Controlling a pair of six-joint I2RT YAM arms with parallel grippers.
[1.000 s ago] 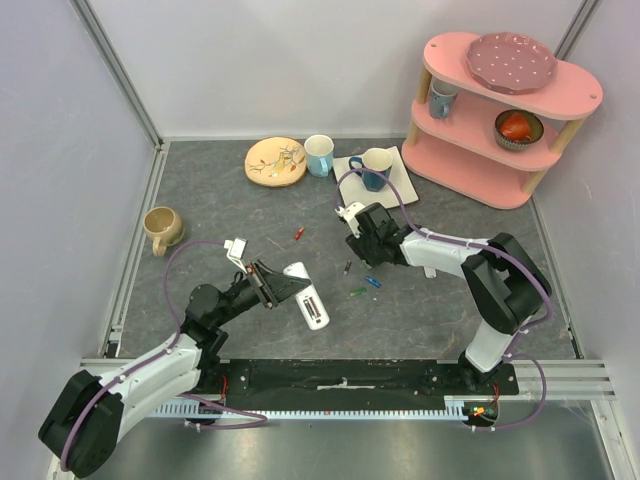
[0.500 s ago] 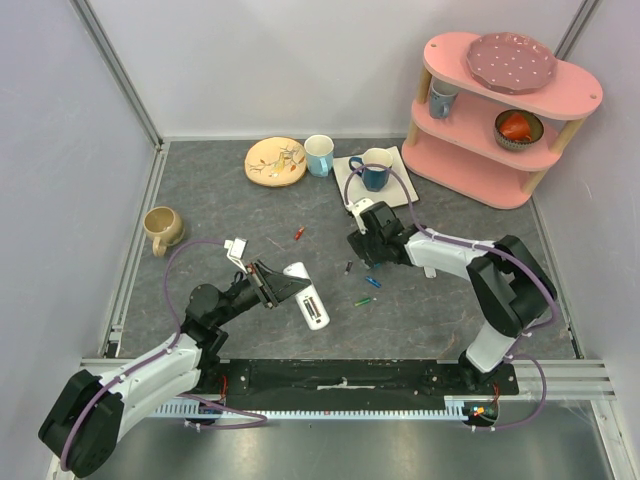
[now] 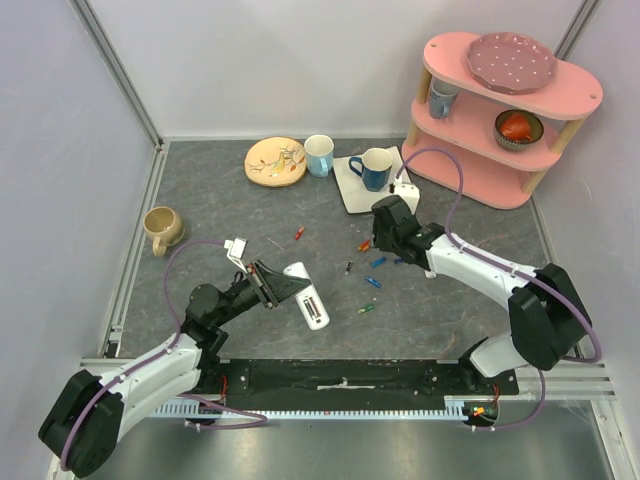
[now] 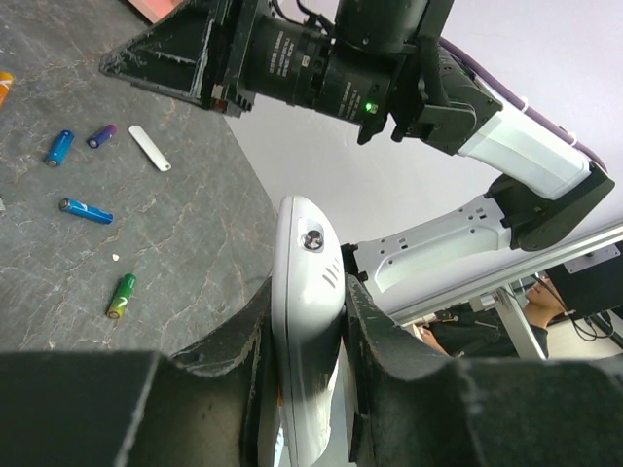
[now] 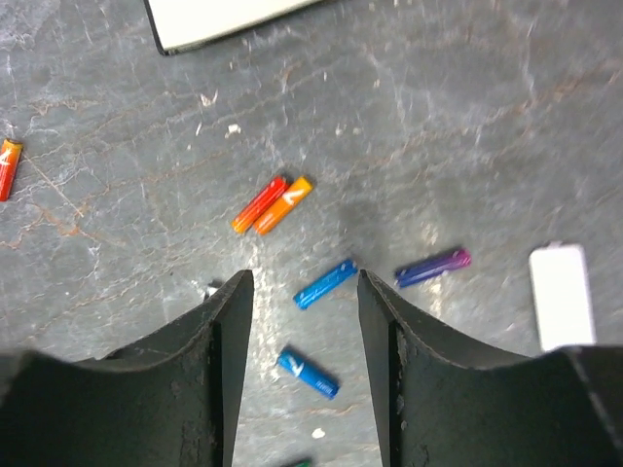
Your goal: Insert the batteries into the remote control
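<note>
The white remote control [image 4: 307,321] is held up in the air with my left gripper [image 4: 307,292] shut on its end; in the top view the remote control [image 3: 308,297] is left of centre at that gripper [image 3: 272,283]. Several batteries lie loose on the grey mat: two blue [image 5: 325,283] [image 5: 308,373], a purple one [image 5: 433,266], an orange pair [image 5: 273,203] and a red one [image 5: 8,167]. A green battery [image 3: 366,309] lies nearer the front. My right gripper [image 5: 304,302] hangs open above them, its fingers either side of the blue battery, not touching it.
A small white cover piece [image 5: 562,296] lies right of the batteries. At the back stand a white square plate [image 3: 350,185] with a dark blue mug [image 3: 372,167], a light blue mug [image 3: 319,154] and a patterned plate [image 3: 275,160]. A tan mug [image 3: 160,228] sits far left, a pink shelf [image 3: 500,110] back right.
My right arm has swung right and back, uncovering an orange pair and more batteries beneath it. Its jaws widened, then narrowed. The left arm and the remote control stayed still.
</note>
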